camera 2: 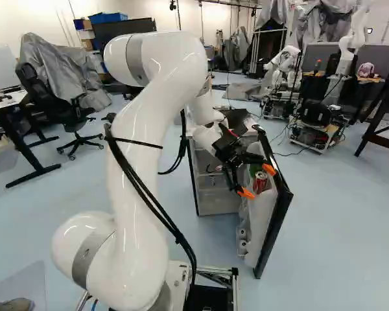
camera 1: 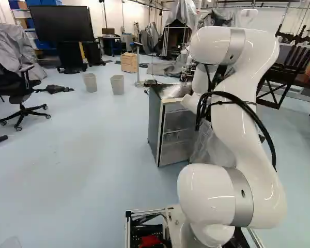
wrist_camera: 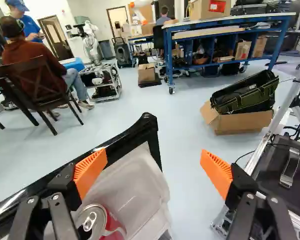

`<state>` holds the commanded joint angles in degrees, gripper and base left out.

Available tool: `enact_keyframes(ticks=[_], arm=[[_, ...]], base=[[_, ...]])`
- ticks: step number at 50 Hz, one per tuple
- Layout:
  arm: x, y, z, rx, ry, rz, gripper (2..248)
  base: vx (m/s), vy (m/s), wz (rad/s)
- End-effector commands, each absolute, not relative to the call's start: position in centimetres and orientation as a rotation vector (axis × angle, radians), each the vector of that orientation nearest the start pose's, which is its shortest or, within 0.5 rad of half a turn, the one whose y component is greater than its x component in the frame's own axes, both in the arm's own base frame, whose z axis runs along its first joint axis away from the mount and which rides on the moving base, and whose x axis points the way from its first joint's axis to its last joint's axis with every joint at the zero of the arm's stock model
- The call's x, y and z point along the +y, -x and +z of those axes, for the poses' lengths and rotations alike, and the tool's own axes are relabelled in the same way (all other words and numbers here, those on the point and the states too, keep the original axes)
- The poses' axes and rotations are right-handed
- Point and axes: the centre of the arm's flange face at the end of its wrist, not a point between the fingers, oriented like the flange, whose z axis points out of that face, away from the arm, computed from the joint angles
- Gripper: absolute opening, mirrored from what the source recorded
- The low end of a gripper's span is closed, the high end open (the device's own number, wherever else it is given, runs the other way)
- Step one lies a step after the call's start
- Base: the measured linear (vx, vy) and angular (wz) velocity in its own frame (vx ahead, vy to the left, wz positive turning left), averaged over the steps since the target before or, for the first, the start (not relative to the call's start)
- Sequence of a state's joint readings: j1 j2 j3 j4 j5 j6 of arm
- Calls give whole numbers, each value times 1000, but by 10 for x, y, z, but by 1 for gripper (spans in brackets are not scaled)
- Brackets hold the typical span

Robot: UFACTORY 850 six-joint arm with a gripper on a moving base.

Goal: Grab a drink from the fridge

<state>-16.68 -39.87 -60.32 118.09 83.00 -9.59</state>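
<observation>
Carefully bring the gripper (wrist_camera: pixel 154 154) over the red can (wrist_camera: pixel 111 222) before lowering; its jaws stand wide apart. The can sits in the door bin (wrist_camera: pixel 157 187), right of the fridge (camera 2: pixel 217 194); straddle it evenly, clear of the bin's wall.

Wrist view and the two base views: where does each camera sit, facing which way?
Left base: behind the arm, left; faces ahead toward the fridge; arm shows.
Right base: behind, right; same way; arm and gripper show.
Wrist: looks along the open fingers over the door; shares the red can with right base.
</observation>
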Motion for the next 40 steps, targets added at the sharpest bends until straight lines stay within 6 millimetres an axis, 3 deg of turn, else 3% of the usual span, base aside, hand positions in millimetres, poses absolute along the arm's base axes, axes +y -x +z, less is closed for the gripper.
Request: enact_keyframes(ticks=[20,28,40], arm=[[-277,-455,296,-1847,-532,656,247],[-281,-449,296,-1845,-524,644,247],[-266,-435,292,-1791,-595,668,247]], base=[[0,0,0],[0,0,0],[0,0,0]])
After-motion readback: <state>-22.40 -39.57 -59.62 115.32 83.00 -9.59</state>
